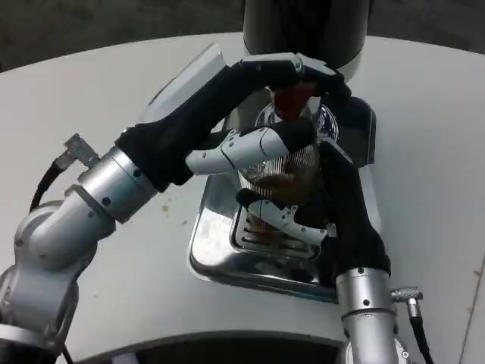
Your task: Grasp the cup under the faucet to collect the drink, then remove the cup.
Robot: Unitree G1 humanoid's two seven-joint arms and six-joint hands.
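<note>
A white table (91, 91) carries a shiny metal drip tray (220, 250), its slotted grate nearest the robot. The right hand (318, 205) reaches over the tray, its fingers wrapped around the ribbed clear cup (284, 171) with brown drink inside, standing under the red faucet (292, 102). The left hand (258, 114) rests on that faucet from above, crowding the cup's left side. Behind rises the dispenser body (307, 30).

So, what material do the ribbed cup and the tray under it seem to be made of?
The ribbed transparent cup looks like clear plastic, possibly glass: brownish drink shows through its wall. The shiny silver drip tray looks like polished metal, probably stainless steel: it reflects its surroundings like a mirror.
</note>
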